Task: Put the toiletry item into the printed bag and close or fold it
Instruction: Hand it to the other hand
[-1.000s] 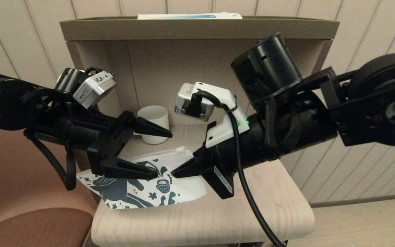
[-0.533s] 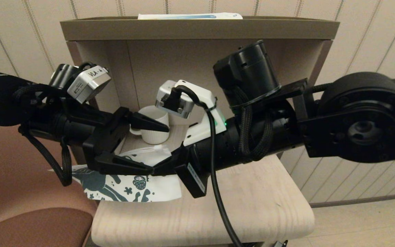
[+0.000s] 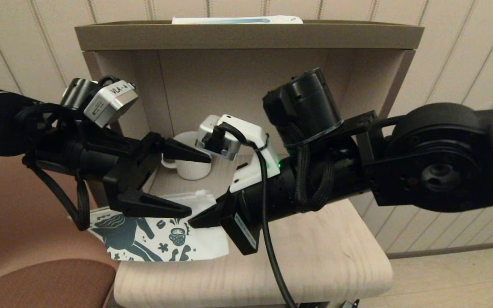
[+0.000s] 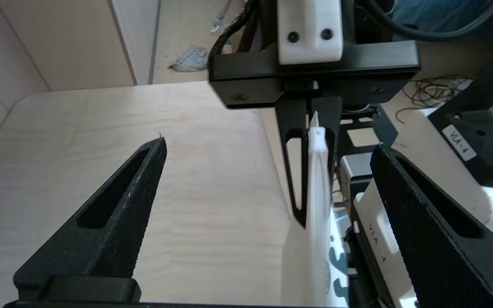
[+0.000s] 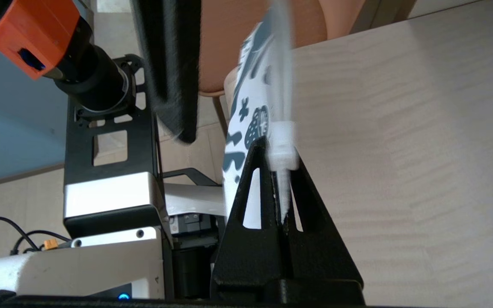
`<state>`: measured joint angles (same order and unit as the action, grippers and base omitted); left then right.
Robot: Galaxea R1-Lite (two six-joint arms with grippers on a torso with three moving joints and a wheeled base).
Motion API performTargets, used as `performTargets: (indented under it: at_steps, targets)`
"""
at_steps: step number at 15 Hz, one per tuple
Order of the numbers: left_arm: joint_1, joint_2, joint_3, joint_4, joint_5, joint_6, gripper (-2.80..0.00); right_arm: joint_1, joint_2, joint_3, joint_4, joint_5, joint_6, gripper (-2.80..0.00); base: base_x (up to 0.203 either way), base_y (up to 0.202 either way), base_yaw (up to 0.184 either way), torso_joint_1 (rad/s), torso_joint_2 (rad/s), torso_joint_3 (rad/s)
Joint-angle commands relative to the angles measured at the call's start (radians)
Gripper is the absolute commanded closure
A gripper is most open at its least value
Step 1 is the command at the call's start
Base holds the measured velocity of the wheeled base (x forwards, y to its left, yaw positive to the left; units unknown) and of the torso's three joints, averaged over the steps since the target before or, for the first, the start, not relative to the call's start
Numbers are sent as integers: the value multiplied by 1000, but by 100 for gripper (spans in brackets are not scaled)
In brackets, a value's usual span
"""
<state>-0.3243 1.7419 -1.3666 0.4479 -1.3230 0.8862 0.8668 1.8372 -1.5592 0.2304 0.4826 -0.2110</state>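
Note:
The printed bag [image 3: 156,239], white with a dark teal horse and doodles, lies at the table's left edge and partly overhangs it. My right gripper [image 3: 191,222] is shut on the bag's zip edge, with the white slider [image 5: 281,147] at its fingertips [image 5: 260,147]. In the right wrist view the bag [image 5: 250,107] stands edge-on beyond the right gripper [image 5: 278,156]. My left gripper [image 3: 200,185] stands wide open just left of it, one finger above the bag and one over its print, with nothing held. From the left wrist, the bag's edge [image 4: 317,192] runs between the left gripper [image 4: 268,146] fingers. The toiletry item is out of view.
A white mug [image 3: 195,169] stands at the back of the table [image 3: 315,256], under a shelf [image 3: 246,36] that carries a long white-and-blue box [image 3: 236,19]. A brown chair [image 3: 24,256] is close on the left. The table's right half is bare wood.
My right gripper has moved left and down with the bag's zip edge, dragging the bag further over the table's left edge. The left gripper drew back slightly left and opened a little wider.

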Motion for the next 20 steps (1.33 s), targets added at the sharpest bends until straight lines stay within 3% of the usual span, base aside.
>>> performTargets:
  at_steps: [1, 5, 9, 10, 20]
  targets:
    - [1, 1, 0, 2, -5, 5, -280, -2, -11, 4, 3, -1, -5, 0, 0, 0, 0, 0, 0, 0]
    - [1, -1, 1, 3, -1, 5, -280, -2, -19, -44, 52, -4, -11, 0, 0, 0, 0, 0, 0, 0]
    - [3, -2, 1, 3, -6, 5, -280, -2, -3, -259, 387, -2, -44, 0, 0, 0, 0, 0, 0, 0]
    - [8, -7, 1, 5, -7, 5, -280, -2, 7, -277, 409, 1, -56, 0, 0, 0, 0, 0, 0, 0]
    - [24, -13, -8, 15, -5, 3, -280, 0, 11, -226, 385, 33, -70, 0, 0, 0, 0, 0, 0, 0]
